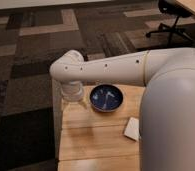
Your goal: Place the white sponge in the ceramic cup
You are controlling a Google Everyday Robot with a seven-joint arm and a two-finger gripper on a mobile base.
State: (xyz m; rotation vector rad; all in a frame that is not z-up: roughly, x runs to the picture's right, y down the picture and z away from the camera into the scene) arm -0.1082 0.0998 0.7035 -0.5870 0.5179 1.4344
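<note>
That small off-white rectangular sponge [132, 128] on the light wooden table [91, 137] looks light and squishy, so I'd pinch across its middle; the gripper [74, 103] hangs well away, beside the dark blue bowl [106, 97], partly open.

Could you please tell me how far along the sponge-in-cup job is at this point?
Done: nothing visible yet. The white sponge lies on the wooden table, nearer the camera than the blue bowl, ungripped. In hand: the gripper hangs over the table's far left corner, left of the bowl. Left: fetching the sponge and dropping it into the ceramic cup, which I cannot make out here.
</note>
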